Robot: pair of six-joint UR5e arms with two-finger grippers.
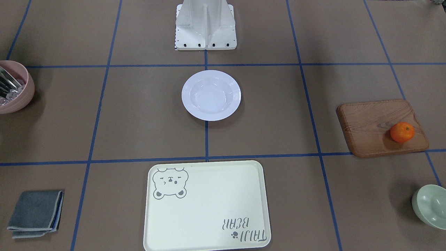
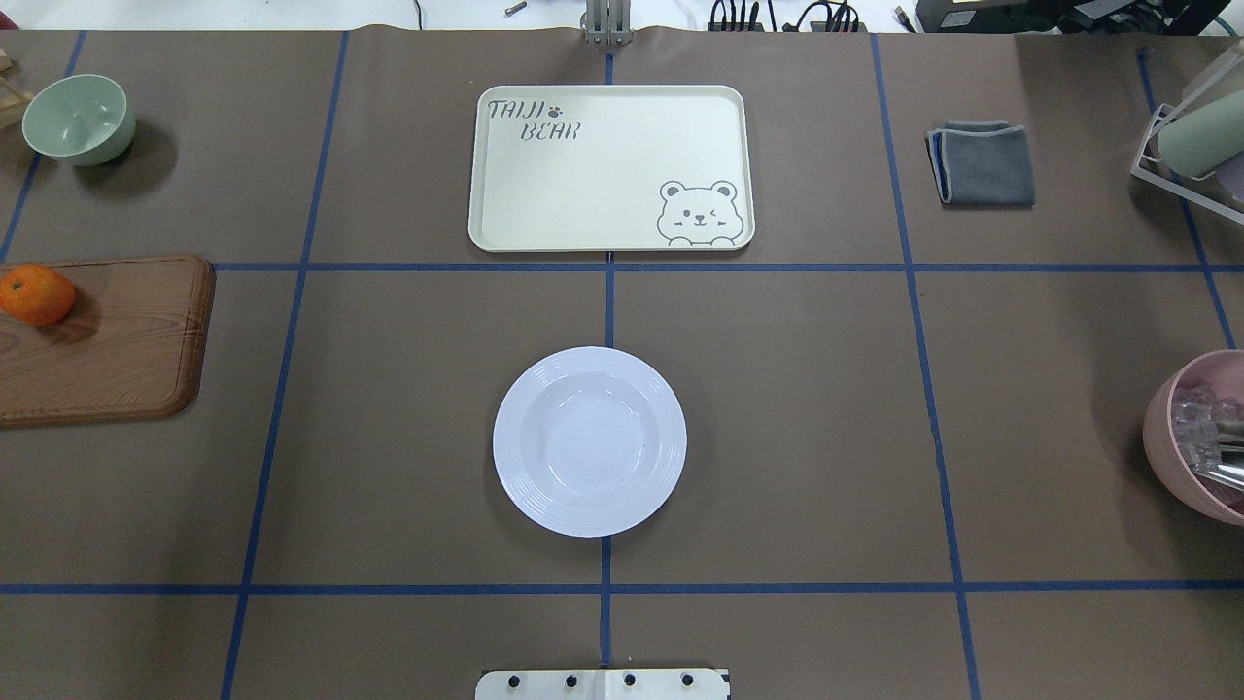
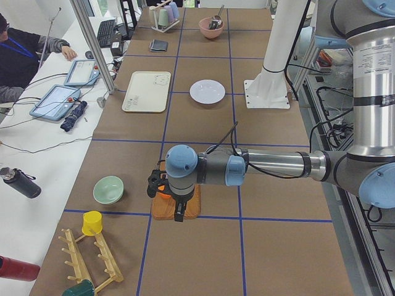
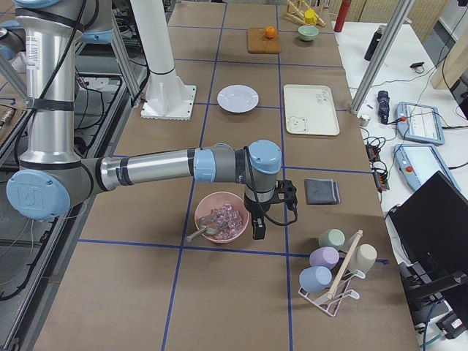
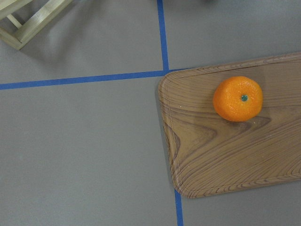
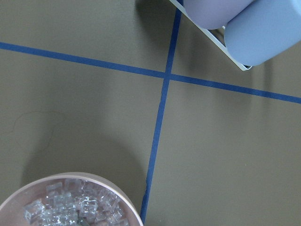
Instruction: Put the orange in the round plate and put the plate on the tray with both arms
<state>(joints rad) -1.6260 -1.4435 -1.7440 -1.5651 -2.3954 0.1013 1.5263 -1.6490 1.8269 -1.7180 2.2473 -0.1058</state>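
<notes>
The orange point(image 1: 402, 132) point(image 2: 36, 295) point(image 5: 237, 99) lies on a brown wooden board point(image 1: 369, 127), on the robot's left side of the table. The white round plate point(image 1: 211, 95) point(image 2: 589, 440) sits empty in the middle, just in front of the robot's base. Beyond it lies the cream bear tray point(image 1: 216, 202) point(image 2: 622, 165), with nothing on it. In the exterior left view my left gripper point(image 3: 179, 213) hangs over the board near the orange; it is open. My right gripper point(image 4: 257, 230) hangs beside the pink bowl, and it is open too.
A pale green bowl point(image 1: 430, 205) stands past the board. The pink bowl point(image 1: 14, 90) with ice cubes and a scoop, and a folded grey cloth point(image 1: 35, 213) are on the robot's right side. A cup rack point(image 4: 336, 274) stands at that end. A person point(image 3: 24, 61) sits at a side desk.
</notes>
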